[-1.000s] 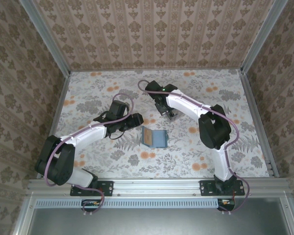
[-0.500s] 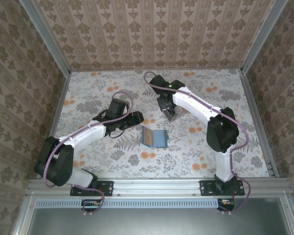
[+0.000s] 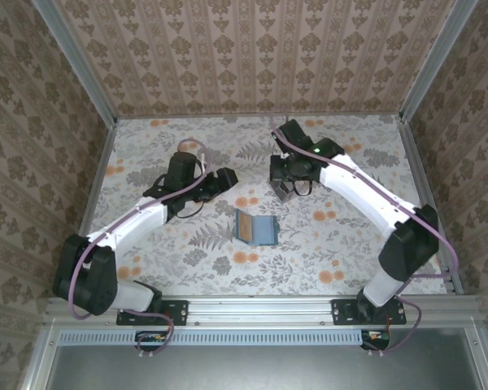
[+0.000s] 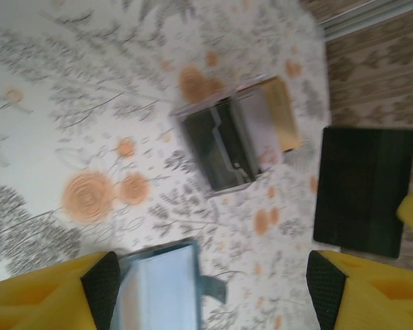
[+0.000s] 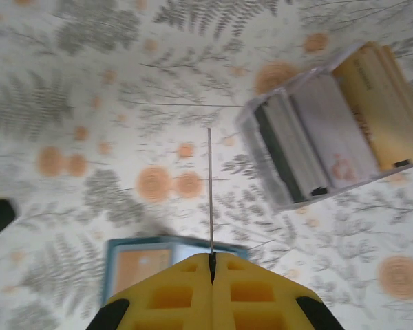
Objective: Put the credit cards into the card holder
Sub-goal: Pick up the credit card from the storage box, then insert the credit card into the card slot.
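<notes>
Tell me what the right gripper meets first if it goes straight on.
Likely the bare table: the right gripper is shut on a credit card whose tip points at cloth between the card holder and the clear box. Depth is unclear.

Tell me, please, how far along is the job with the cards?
Done: one tan card appears to sit in the open card holder. In hand: the right gripper is shut on a thin card, seen edge-on. Left: that card and the cards in the clear box; the left gripper is open and empty.
</notes>
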